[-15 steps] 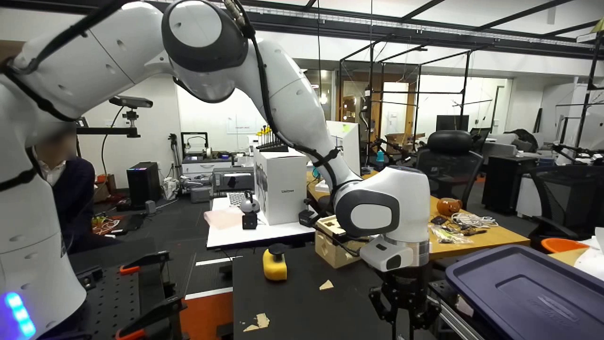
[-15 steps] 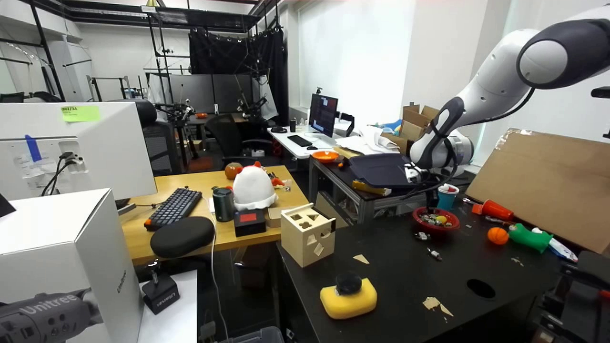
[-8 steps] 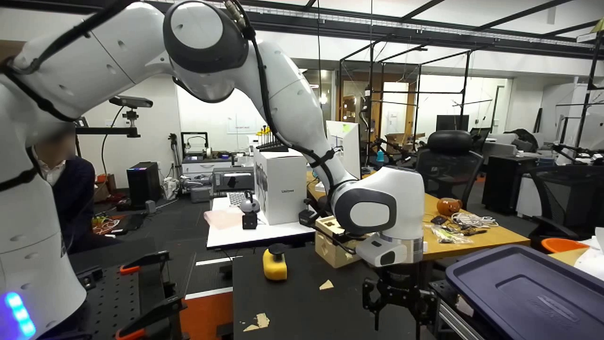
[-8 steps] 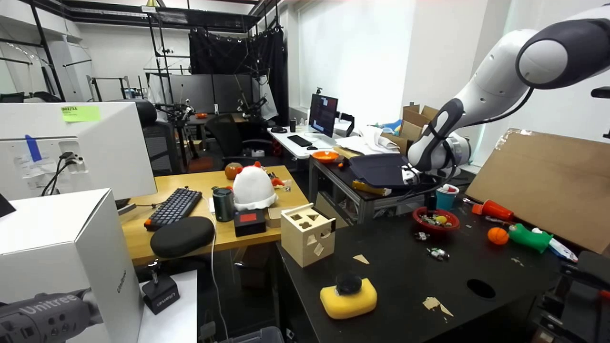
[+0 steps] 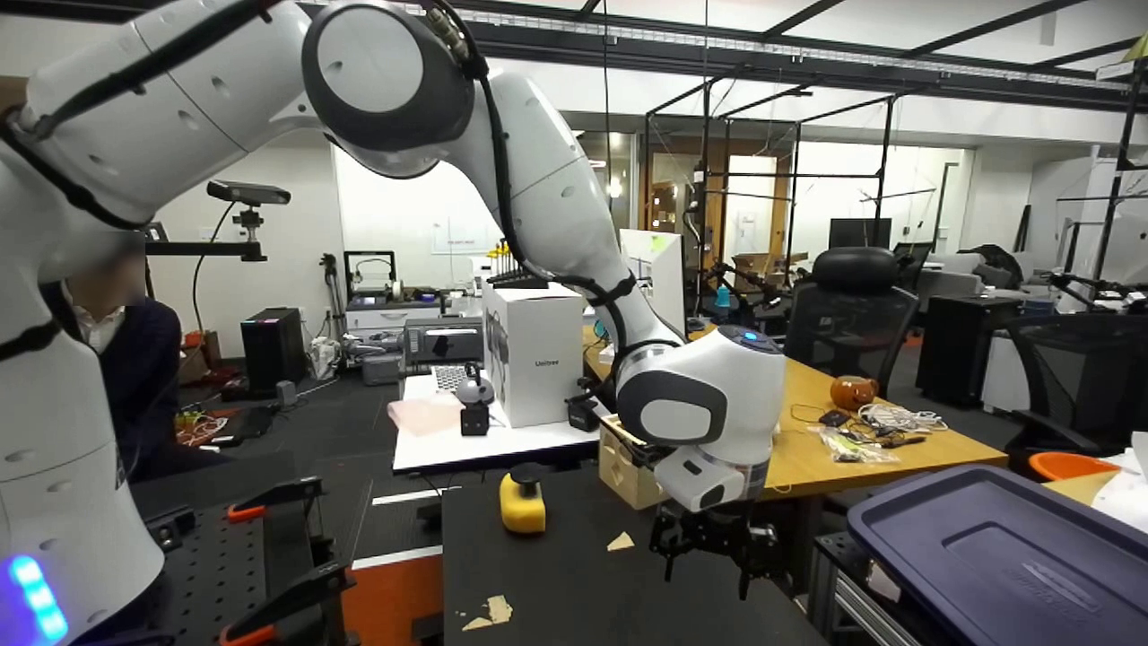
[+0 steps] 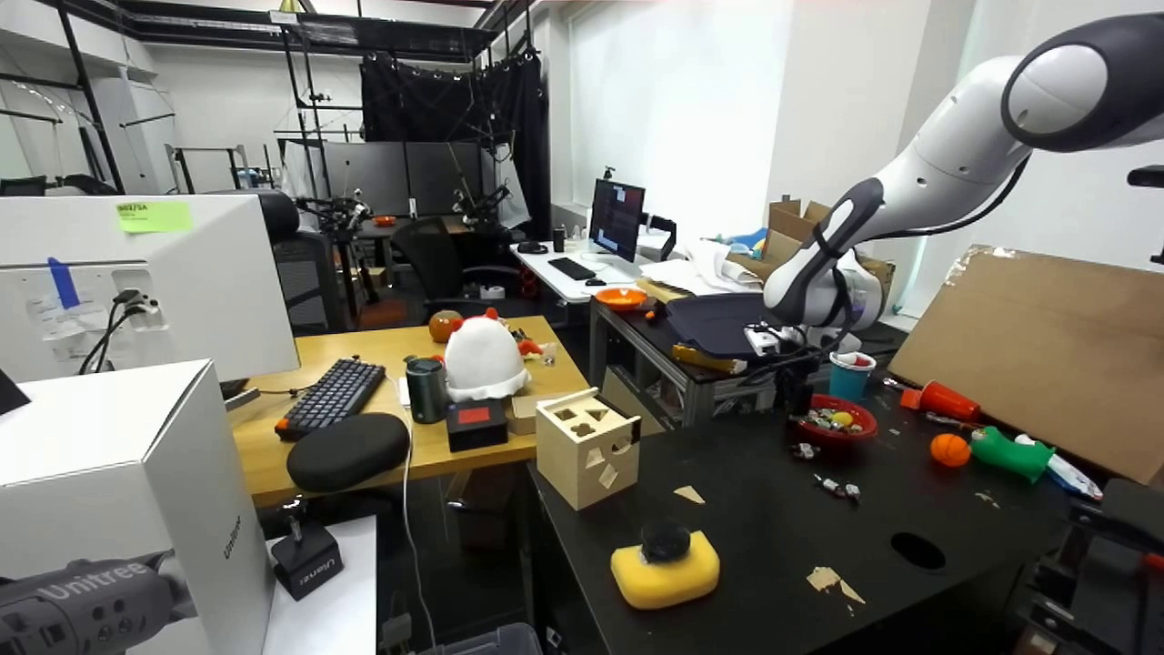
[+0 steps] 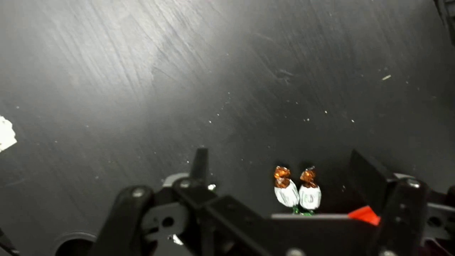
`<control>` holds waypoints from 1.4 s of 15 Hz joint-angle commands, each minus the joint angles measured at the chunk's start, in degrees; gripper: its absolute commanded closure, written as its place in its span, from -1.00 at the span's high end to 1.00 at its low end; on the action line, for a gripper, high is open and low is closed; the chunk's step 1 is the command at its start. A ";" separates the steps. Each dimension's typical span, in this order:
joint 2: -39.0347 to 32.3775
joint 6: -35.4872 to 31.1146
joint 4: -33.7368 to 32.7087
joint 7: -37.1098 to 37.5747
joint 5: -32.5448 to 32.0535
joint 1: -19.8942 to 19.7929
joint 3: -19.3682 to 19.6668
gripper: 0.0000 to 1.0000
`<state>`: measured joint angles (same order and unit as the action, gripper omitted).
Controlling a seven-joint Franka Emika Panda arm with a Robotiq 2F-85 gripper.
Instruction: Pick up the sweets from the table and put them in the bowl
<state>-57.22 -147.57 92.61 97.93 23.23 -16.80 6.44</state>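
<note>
Two wrapped sweets, white with orange and green ends, lie side by side on the black table [image 7: 227, 78]; the left sweet [image 7: 287, 195] almost touches the right sweet [image 7: 310, 196]. Above them my gripper [image 7: 278, 156] is spread wide, nothing between its fingers. Small white scraps peek out behind its left finger, mostly hidden. In an exterior view, sweets [image 6: 837, 488] and another small cluster [image 6: 804, 450] rest in front of the red bowl [image 6: 841, 438], which holds several wrapped pieces and a yellow item. My gripper [image 5: 707, 581] hangs over the table, tilted.
A blue cup [image 6: 847, 380] stands behind the bowl; an orange ball [image 6: 950, 450], a red cup [image 6: 948, 401] and a green toy [image 6: 1011, 455] lie right of it. A wooden shape box [image 6: 587, 455] and a yellow block [image 6: 666, 573] stand nearer.
The jaws have spread from partly closed to wide. My gripper has moved away from over the bowl. Beside the sweet on the table, another shiny piece has appeared.
</note>
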 commanded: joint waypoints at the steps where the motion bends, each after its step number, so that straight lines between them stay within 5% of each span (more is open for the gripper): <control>1: 1.71 1.22 3.26 -7.65 4.78 -4.32 -4.08 1.00; 8: 2.11 1.55 9.67 -11.25 11.13 -5.13 -3.58 1.00; 21: 5.72 -2.97 22.95 2.43 13.75 7.47 5.81 1.00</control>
<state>-54.54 -148.79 111.46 96.04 37.16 -13.04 9.97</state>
